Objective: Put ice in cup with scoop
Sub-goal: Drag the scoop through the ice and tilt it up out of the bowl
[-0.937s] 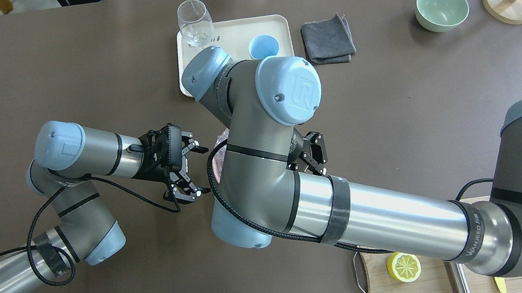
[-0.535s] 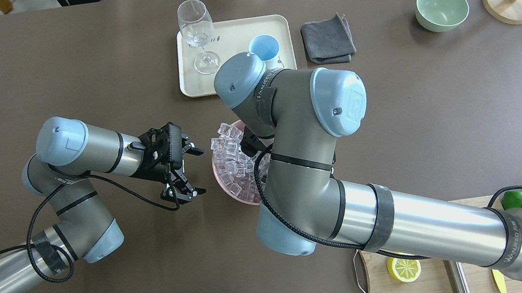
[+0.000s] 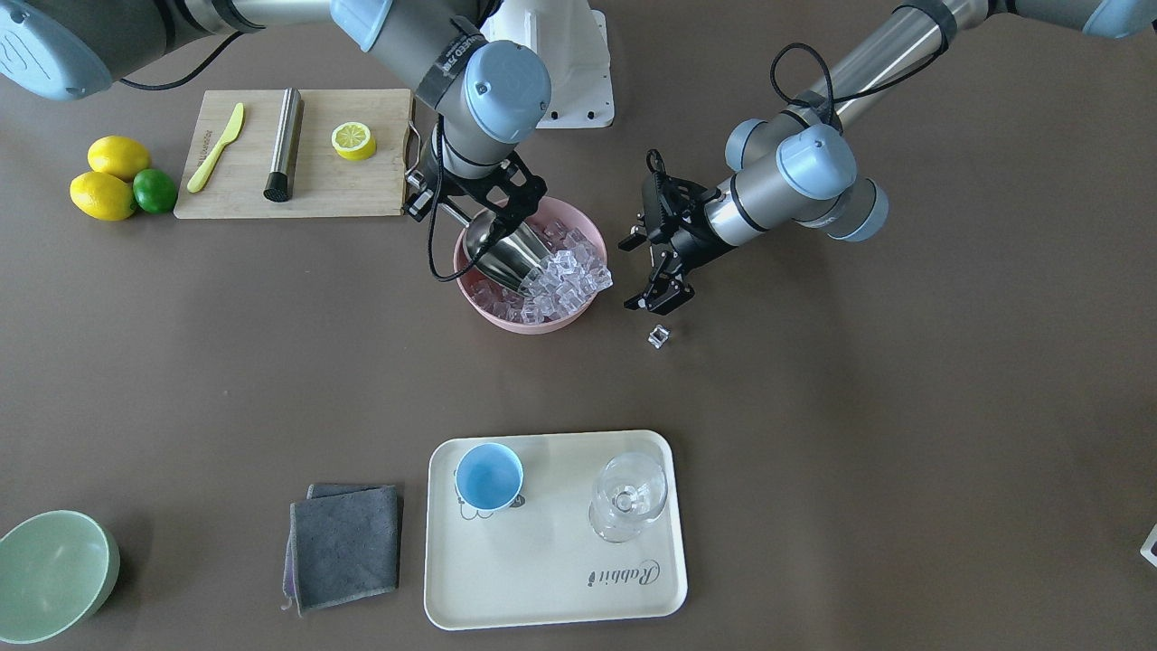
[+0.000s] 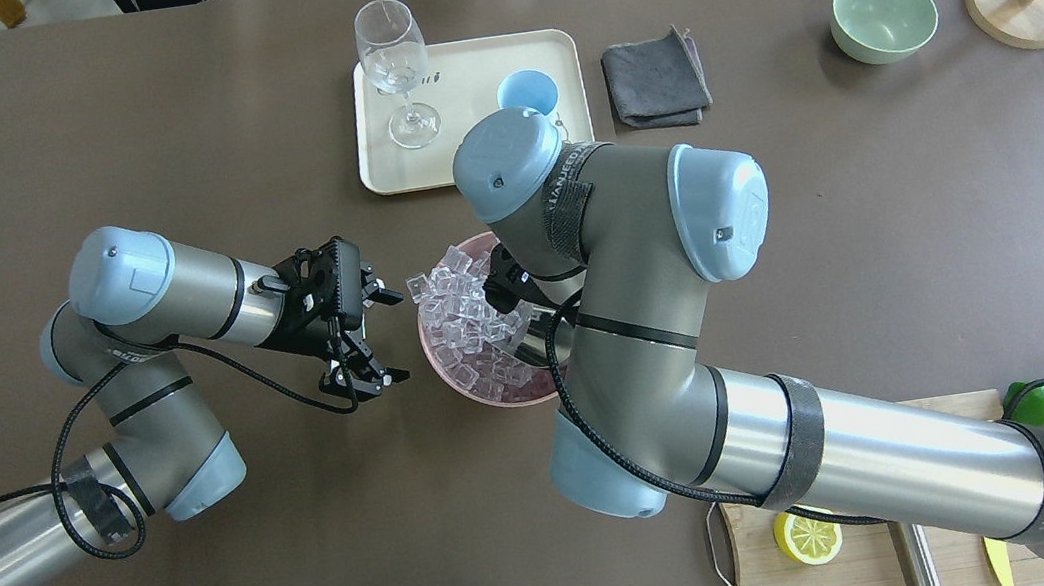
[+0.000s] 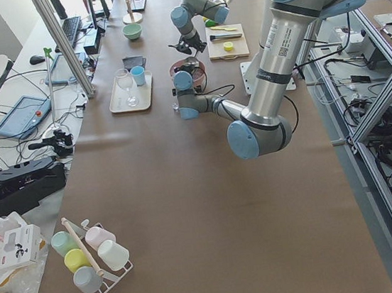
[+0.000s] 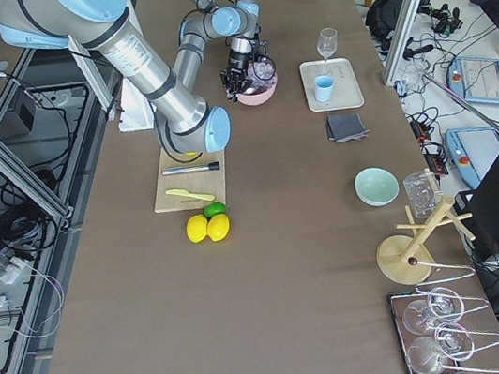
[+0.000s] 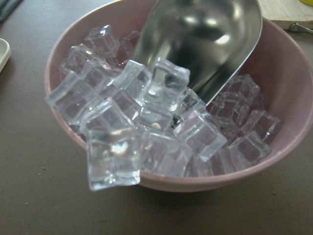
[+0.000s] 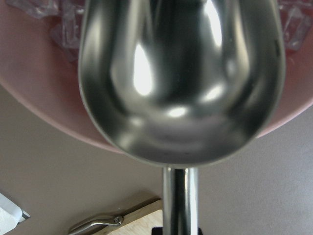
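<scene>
A pink bowl (image 3: pixel 529 321) in the middle of the table is heaped with ice (image 3: pixel 568 271). My right gripper (image 3: pixel 477 203) is shut on the handle of the steel scoop (image 3: pixel 503 253), whose trough is tilted down into the cubes. The left wrist view shows the scoop (image 7: pixel 205 44) behind the ice (image 7: pixel 156 107), with many cubes at its lip. My left gripper (image 4: pixel 390 338) hangs open and empty beside the bowl (image 4: pixel 486 399). The light-blue cup (image 3: pixel 489 476) stands empty on the cream tray (image 3: pixel 560 615), apart from both grippers.
One loose cube (image 3: pixel 659 336) lies on the table below the left gripper. A wine glass (image 3: pixel 628 497) shares the tray. A grey cloth (image 3: pixel 345 542) and green bowl (image 3: pixel 50 574) lie beyond it. A cutting board (image 3: pixel 298 194) holds a lemon half, a knife and a steel rod.
The right arm has swung to the right in the overhead view, uncovering the bowl of ice. The left gripper has edged a little away from the bowl and stays open.
</scene>
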`<state>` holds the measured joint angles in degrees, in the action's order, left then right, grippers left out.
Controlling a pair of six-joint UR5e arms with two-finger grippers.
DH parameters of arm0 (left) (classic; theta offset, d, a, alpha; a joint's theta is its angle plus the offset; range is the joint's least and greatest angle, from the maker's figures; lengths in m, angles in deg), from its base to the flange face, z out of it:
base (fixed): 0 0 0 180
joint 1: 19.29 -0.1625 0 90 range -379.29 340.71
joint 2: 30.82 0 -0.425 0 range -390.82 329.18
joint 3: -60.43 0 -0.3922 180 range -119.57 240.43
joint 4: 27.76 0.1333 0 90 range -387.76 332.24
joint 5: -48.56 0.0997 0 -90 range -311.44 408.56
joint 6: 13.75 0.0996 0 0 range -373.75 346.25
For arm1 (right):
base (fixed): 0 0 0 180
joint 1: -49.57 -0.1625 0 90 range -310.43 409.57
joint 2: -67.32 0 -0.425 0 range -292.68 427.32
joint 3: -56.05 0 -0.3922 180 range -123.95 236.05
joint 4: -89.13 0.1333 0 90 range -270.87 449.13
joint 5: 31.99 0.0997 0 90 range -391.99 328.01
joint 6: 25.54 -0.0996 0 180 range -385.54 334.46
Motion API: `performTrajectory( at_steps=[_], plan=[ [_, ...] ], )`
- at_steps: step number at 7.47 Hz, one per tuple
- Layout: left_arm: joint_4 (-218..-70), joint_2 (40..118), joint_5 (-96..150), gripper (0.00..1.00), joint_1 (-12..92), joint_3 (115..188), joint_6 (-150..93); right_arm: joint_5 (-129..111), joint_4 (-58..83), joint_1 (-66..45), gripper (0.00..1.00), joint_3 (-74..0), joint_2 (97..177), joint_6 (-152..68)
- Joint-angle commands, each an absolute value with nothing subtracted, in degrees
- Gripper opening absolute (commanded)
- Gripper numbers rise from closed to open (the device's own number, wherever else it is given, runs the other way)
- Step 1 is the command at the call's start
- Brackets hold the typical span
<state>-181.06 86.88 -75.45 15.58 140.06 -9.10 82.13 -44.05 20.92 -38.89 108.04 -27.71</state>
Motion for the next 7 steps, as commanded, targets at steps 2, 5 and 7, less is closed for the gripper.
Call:
performTrajectory(
  at_steps=[2, 5, 7],
  plan=[
    [-181.2, 87.0, -75.5, 0.99, 15.5, 140.2, -9.4, 81.3, -38.8, 20.9, 0.0, -45.3, 112.1, -27.7],
    [-181.0, 87.0, -75.2, 0.99, 15.3, 140.5, -9.4, 81.1, -32.6, 21.1, 0.0, -46.1, 114.9, -27.7],
    [-181.0, 87.0, -75.2, 0.99, 15.3, 140.5, -9.4, 81.2, -31.5, 21.1, 0.0, -46.5, 115.0, -27.7]
  ],
)
